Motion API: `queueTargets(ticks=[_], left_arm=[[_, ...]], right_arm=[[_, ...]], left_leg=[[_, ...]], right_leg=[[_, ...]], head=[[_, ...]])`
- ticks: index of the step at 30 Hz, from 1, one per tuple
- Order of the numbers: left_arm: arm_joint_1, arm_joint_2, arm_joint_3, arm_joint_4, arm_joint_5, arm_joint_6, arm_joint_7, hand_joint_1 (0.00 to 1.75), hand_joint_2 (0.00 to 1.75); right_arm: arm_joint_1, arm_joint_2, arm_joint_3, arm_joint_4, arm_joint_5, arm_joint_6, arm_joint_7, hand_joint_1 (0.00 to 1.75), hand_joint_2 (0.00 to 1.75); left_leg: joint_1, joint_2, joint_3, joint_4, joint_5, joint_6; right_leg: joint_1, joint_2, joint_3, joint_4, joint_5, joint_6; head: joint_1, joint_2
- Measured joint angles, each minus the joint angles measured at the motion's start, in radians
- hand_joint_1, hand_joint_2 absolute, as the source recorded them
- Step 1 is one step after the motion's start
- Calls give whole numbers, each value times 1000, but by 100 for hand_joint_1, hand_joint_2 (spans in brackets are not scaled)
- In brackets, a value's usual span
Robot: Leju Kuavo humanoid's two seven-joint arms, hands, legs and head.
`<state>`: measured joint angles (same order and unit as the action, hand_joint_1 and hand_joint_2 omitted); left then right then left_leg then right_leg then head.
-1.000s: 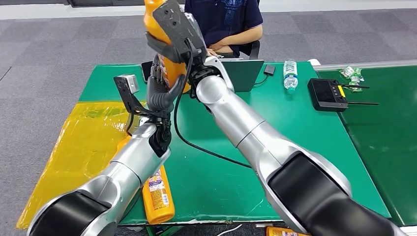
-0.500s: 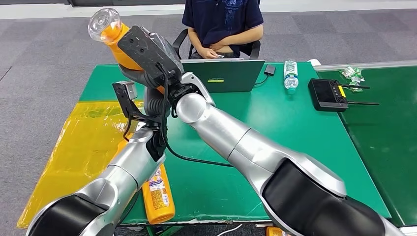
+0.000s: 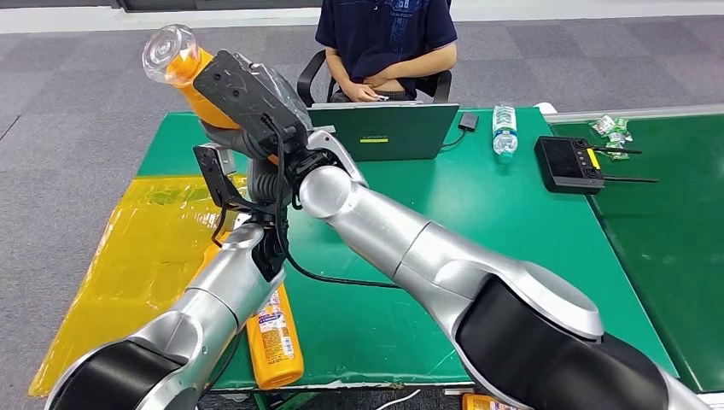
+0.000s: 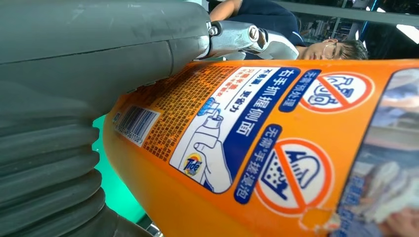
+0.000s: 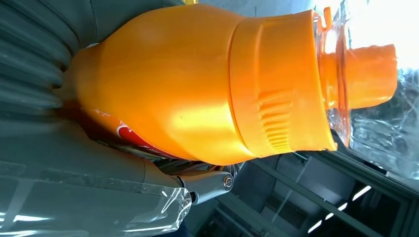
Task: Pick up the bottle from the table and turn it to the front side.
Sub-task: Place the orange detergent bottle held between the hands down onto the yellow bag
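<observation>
The right hand (image 3: 256,128) gripped the orange bottle (image 3: 192,81) tilted in the air above the green worktop (image 3: 478,213), with the left hand (image 3: 265,184) grasping its lower body.

Arms are polished silver with black shoulder shells. A black camera bracket sits behind the left hand (image 3: 266,175), a black box behind the right hand (image 3: 256,128); a black cable runs from there. Hand covers grey, ribbed.
</observation>
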<state>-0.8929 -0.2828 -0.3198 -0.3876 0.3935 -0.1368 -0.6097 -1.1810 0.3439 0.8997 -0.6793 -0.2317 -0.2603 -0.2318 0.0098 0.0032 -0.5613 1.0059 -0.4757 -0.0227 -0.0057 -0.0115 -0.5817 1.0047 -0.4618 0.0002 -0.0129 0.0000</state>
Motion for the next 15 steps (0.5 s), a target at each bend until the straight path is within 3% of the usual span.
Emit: queueTargets(ticks=[5, 9, 15], left_arm=[[0, 0, 11, 0, -7, -13, 1, 175, 175], [0, -1, 25, 0, -12, -21, 2, 175, 175], [0, -1, 48, -1, -12, -31, -8, 175, 175]], right_arm=[[-12, 0, 22, 6, -29, -5, -2, 175, 175], [-16, 0, 31, 12, -47, -6, -7, 24, 175], [-6, 0, 43, 22, -54, -3, -14, 19, 175]], left_leg=[[0, 0, 0, 0, 0, 0], [0, 0, 0, 0, 0, 0], [0, 0, 0, 0, 0, 0]], right_leg=[[0, 0, 0, 0, 0, 0], [0, 0, 0, 0, 0, 0], [0, 0, 0, 0, 0, 0]], head=[[0, 0], [0, 0], [0, 0]])
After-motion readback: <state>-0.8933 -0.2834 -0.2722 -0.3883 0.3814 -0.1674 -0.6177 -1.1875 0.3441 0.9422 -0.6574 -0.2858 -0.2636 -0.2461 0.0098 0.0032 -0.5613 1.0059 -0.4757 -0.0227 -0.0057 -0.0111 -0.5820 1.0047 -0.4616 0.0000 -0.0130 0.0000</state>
